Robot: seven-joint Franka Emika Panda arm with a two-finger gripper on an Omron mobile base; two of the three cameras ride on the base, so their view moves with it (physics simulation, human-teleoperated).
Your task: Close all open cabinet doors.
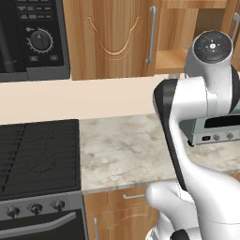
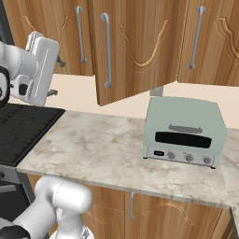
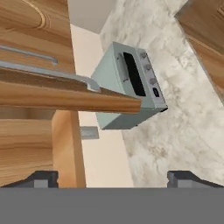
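From where I sit the hand (image 3: 112,177) is spread wide, nothing between its dark tips. One tall brown wood-grain cabinet door (image 2: 133,46) with a long silver bar handle (image 2: 108,49) hangs open, swung out over the marbled grey tabletop (image 2: 102,144), just above and left of the pale green toaster oven (image 2: 183,132). The hand view looks along that door's bottom edge with the oven beyond. Black stove (image 1: 37,157) sits left.

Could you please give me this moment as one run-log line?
end effector: open, empty | cabinet door: ajar, untouched | toaster oven: on counter
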